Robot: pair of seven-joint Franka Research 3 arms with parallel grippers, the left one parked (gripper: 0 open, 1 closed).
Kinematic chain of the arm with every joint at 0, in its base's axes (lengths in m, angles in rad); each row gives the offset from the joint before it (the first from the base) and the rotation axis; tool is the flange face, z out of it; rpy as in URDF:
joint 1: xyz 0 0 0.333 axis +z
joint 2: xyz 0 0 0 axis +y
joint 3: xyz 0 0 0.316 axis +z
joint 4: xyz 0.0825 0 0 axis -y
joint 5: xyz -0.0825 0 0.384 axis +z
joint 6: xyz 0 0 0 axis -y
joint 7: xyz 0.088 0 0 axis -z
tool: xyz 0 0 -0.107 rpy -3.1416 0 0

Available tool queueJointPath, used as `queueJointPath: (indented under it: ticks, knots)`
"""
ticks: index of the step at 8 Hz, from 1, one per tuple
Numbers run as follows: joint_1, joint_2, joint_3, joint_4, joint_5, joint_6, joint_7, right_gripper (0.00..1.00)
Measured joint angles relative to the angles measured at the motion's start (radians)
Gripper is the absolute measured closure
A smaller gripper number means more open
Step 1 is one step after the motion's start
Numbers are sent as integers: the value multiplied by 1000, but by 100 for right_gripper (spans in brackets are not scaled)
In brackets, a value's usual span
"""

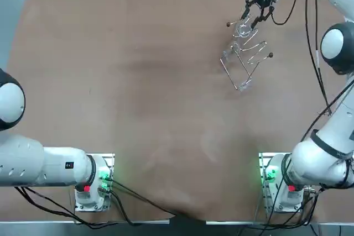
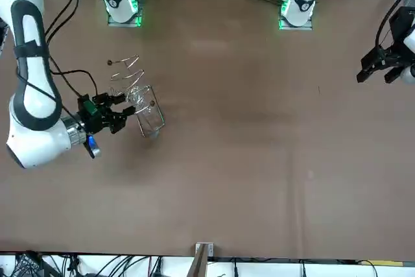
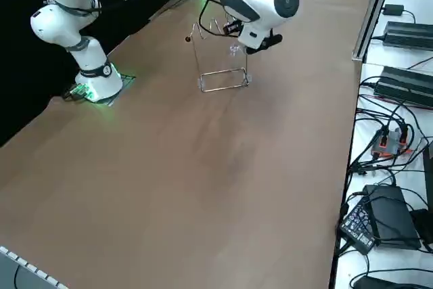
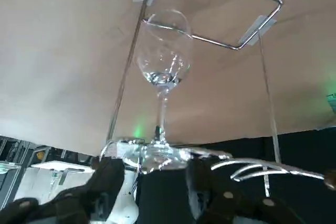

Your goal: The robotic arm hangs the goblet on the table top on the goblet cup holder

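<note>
Wrist view: glass (image 4: 161,69) hangs bowl toward worktop (image 4: 63,51), foot on rack (image 4: 262,22) rails. Pincer (image 4: 157,174) spread wide either side of foot, gripping nothing. Top view alone places rack far right of worktop; the glass is faint there.

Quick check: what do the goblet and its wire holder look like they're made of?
The goblet looks like clear glass: the table shows through its bowl, with bright glints; clear plastic is possible. The holder is thin bent metal wire with a shiny silver finish, perhaps chromed or stainless. The right gripper sits at the goblet's foot.
</note>
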Motion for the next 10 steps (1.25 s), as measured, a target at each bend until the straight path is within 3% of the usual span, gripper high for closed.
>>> queueJointPath:
  ticks: [1, 2, 5, 6, 10]
  knots:
    - [-11, -5, 0, 21, 0, -9, -1, 4]
    - [-22, -12, 0, 40, 4, -12, -2, 0]
    - [-62, -26, 0, 142, 21, -9, -44, 0]
    - [-67, -28, -2, 181, -14, 0, -107, 0]
    - [-18, -35, 5, 229, -427, 185, -482, 0]
